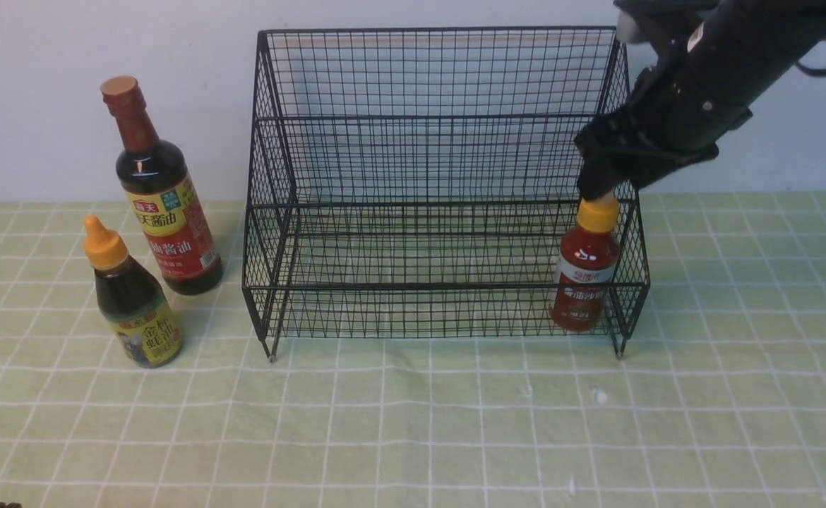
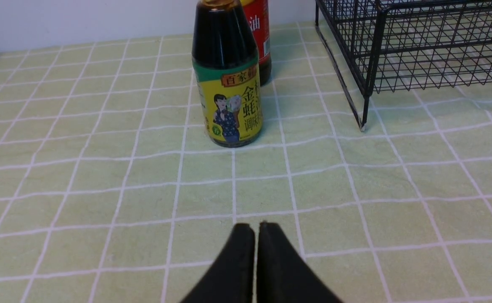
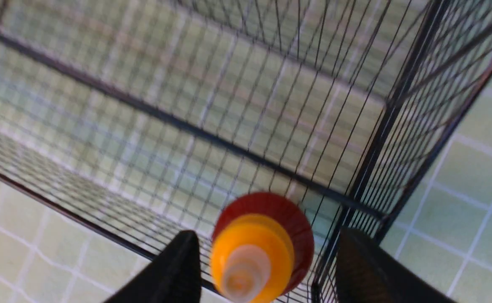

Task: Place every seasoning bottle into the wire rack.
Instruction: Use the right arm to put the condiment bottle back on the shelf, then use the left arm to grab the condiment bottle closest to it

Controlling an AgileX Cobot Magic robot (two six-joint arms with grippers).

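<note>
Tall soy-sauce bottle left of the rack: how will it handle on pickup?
Probably heavy: the tall soy-sauce bottle looks full, dark up to its neck. It stands tall over a narrow base, so it is likely tippy if pushed high. Its glossy shoulder glints and may slip.

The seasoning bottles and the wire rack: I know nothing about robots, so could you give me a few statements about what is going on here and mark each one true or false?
1. The small red-sauce bottle stands in the lower tier of the wire rack, at its right end. True.
2. The tall soy-sauce bottle lies on its side. False: it stands upright on the tablecloth, left of the rack.
3. The right gripper is clamped on the red-sauce bottle. False: its jaws stand open on either side of the bottle's top.
4. The left gripper is shut and holds nothing. True.
5. The short yellow-label bottle is inside the rack. False: it stands on the tablecloth, left of the rack.
</note>
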